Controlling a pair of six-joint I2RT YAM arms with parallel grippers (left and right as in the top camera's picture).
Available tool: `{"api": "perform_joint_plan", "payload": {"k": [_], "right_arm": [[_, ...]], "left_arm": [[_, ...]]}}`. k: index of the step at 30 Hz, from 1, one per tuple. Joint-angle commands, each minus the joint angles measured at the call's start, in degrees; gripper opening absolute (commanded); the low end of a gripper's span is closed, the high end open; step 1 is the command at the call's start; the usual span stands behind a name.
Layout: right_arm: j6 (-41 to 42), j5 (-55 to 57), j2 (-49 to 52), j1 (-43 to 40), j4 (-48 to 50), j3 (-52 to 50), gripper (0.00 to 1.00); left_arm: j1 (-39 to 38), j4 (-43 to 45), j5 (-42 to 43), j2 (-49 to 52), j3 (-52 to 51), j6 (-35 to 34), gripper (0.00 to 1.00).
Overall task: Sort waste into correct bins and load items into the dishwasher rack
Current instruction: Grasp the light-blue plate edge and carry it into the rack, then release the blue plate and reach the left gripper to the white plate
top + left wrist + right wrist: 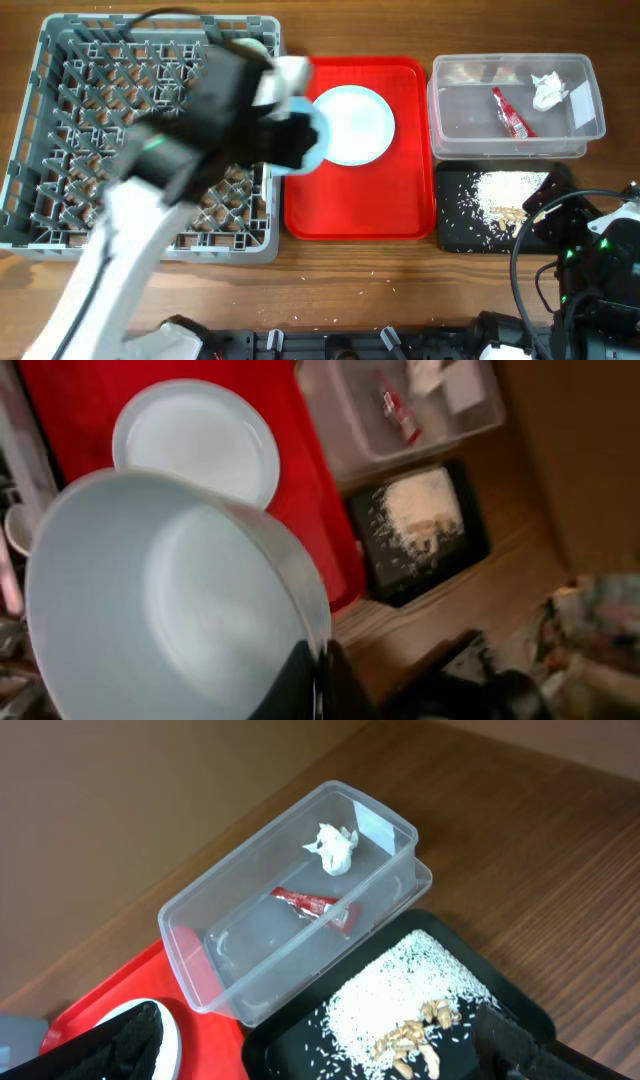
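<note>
The left gripper (318,678) is closed on the rim of the blue dish (160,600) and holds it in the air, over the border between the red tray (350,215) and the rack (60,130). The rack lies just to the left of the dish. The right gripper (515,1040) is well apart, over the black tray (460,235); it is open.

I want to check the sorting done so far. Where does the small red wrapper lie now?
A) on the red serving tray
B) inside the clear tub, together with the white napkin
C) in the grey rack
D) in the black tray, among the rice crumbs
B: the red wrapper lies on the floor of the clear tub, a little apart from the white napkin.
</note>
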Motion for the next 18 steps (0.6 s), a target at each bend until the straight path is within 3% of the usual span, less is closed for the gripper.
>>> {"api": "perform_joint_plan", "payload": {"k": [1,4,10,14,18], "right_arm": [[0.35,-0.26,-0.26,-0.15,0.17,0.48,1.00],[0.37,-0.26,-0.26,-0.15,0.17,0.48,1.00],[0.33,-0.26,-0.26,-0.15,0.17,0.48,1.00],[0.35,-0.26,-0.26,-0.15,0.17,0.48,1.00],[0.35,-0.26,-0.26,-0.15,0.17,0.48,1.00]], "left_arm": [[10.16,-12.11,14.88,-5.49,-0.09,3.80,0.04],[20.15,-19.28,31.67,-5.66,-4.09,16.52,0.04],[41.03,-5.64,47.69,-3.80,-30.14,18.43,0.04],[50.53,-3.08,48.81,5.73,-37.07,24.46,0.04],[53.64,-2.25,47.95,13.64,-37.07,25.66,0.04]]}}
